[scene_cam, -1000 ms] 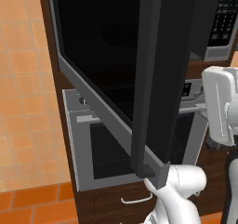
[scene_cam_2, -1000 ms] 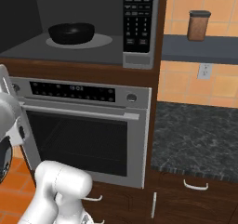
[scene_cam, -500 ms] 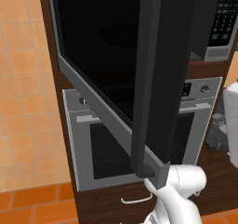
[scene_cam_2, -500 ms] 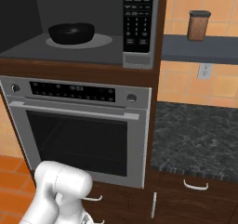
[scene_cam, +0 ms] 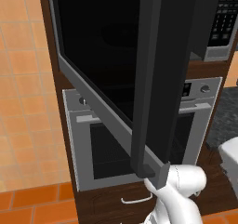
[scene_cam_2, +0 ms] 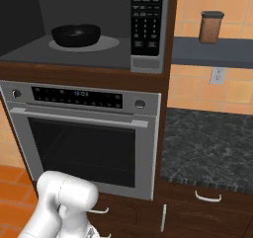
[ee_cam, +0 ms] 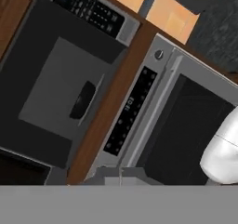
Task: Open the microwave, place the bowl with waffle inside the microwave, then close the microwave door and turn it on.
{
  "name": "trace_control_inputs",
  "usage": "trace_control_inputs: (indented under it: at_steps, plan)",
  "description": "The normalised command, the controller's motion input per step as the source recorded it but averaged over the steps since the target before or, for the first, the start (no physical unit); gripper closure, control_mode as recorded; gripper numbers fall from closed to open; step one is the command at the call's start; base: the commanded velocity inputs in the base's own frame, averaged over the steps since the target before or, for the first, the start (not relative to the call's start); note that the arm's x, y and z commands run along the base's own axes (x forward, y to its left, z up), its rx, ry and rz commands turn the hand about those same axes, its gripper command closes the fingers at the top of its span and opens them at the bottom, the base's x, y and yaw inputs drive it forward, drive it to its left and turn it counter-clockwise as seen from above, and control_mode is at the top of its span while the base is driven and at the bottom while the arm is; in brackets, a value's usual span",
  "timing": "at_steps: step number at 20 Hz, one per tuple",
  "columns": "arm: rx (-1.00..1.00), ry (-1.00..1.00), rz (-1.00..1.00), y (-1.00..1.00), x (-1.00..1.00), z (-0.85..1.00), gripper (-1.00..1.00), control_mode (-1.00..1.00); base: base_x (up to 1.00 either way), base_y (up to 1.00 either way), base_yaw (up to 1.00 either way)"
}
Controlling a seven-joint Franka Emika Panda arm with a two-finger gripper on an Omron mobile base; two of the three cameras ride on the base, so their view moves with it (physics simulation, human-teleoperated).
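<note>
Microwave (scene_cam_2: 89, 29) is my landmark: it sits open above the silver oven (scene_cam_2: 84, 133), and its microwave door (scene_cam: 121, 74) is swung wide toward my left. I see the bowl (scene_cam_2: 75, 34) already inside, on the round plate (scene_cam_2: 106, 44). So I judge placing is done and closing comes next. My tool (ee_cam: 120, 177) is closed and empty, pulled back well apart from the bowl; it must reach the door's outer side and push.

white arm gone from beside the oven (scene_cam_2: 84, 133) in the right base view, end effector closed
</note>
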Motion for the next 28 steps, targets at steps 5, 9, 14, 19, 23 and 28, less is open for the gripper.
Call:
trace_control_inputs:
  at_steps: [5, 9, 14, 19, 23, 28]
  plan:
    - [-0.1, -0.15, -0.37, 0.86, -0.24, -0.12, 1.0, -1.0, 0.0, 0.0, 0.0]
    - [-0.12, -0.12, -0.25, 0.9, 0.0, 0.0, 1.0, -1.0, 0.0, 0.0, 0.0]
    - [-0.26, -0.02, -0.2, 1.0, 0.19, -0.04, 1.0, -1.0, 0.0, 0.0, 0.0]
    - [-0.41, 0.05, -0.15, 1.0, 0.75, -0.36, 1.0, -1.0, 0.0, 0.0, 0.0]
    - [-0.32, 0.09, -0.16, 0.62, 0.86, -0.11, 1.0, -1.0, 0.0, 0.0, 0.0]
    - [-0.15, -0.01, -0.16, 0.02, 0.96, 0.0, 1.0, -1.0, 0.0, 0.0, 0.0]
